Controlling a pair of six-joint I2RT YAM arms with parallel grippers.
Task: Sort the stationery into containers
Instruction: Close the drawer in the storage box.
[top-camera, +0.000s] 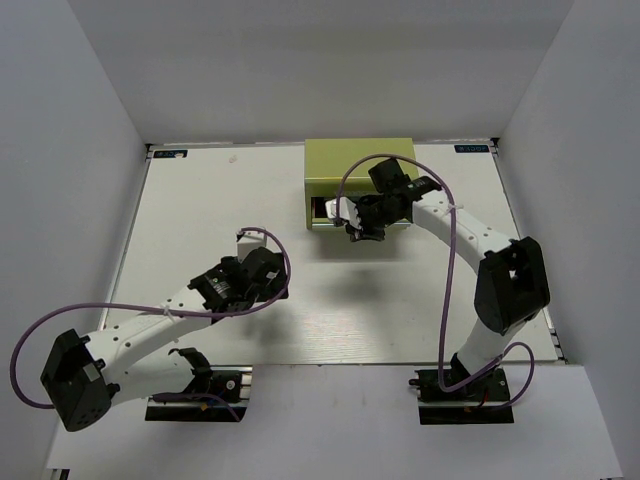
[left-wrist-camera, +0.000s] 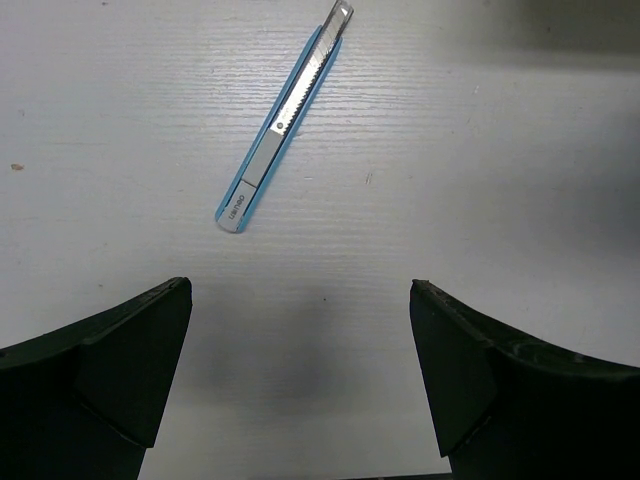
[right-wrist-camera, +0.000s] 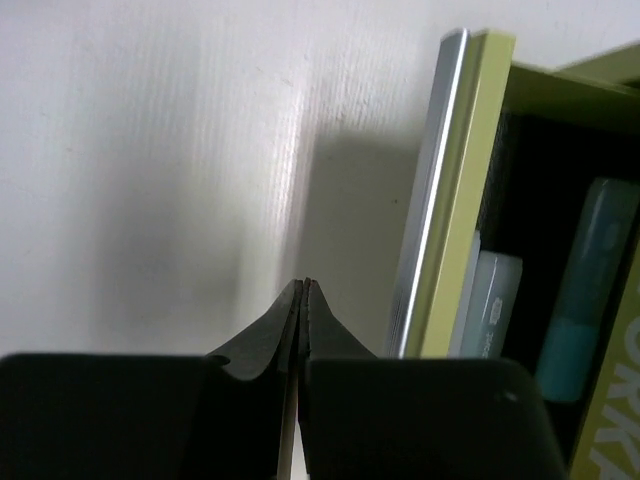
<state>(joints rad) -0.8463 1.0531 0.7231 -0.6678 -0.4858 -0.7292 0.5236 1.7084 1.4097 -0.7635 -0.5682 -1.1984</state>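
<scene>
I'm holding the left tool (left-wrist-camera: 300, 292) wide over the bench (left-wrist-camera: 500, 180), light blue cutter (left-wrist-camera: 285, 120) lying ahead; right tool (right-wrist-camera: 303, 292) is sitting pinched empty beside the olive chest (top-camera: 360, 160), at its open drawer (right-wrist-camera: 455, 200).

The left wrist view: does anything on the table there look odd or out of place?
The slim light blue cutter lies slantwise on the table. It looks like a snap-off knife, and its metal blade seems to stick out at the far end. It lies just ahead of the open left tool.
</scene>
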